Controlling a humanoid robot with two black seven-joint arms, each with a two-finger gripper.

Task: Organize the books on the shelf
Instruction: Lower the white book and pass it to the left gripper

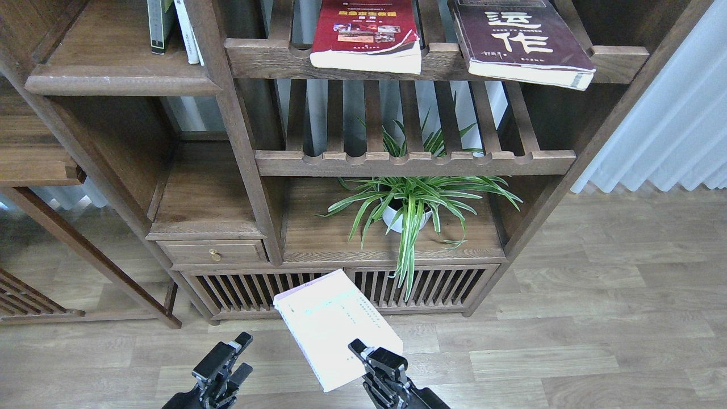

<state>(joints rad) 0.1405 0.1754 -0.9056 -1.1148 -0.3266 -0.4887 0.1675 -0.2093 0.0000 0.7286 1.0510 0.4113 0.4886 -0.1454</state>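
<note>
My right gripper (pixel 369 358) is shut on the near corner of the pale lavender-white book (pixel 332 324) and holds it low in front of the cabinet doors, tilted. The bright red book (pixel 366 34) and the dark maroon book (pixel 519 40) lie flat on the top slatted rack, both overhanging its front rail. The solid dark-brown shelf (pixel 113 68) is at the upper left. My left gripper (pixel 230 366) is open and empty at the bottom left, apart from the book.
Several upright books (pixel 170 25) stand at the right end of the solid shelf. A potted spider plant (pixel 412 207) sits under the lower slatted rack (pixel 414 162). A small drawer (pixel 213 253) and slatted cabinet doors (pixel 437 287) are below. A pale curtain (pixel 670 130) hangs at the right.
</note>
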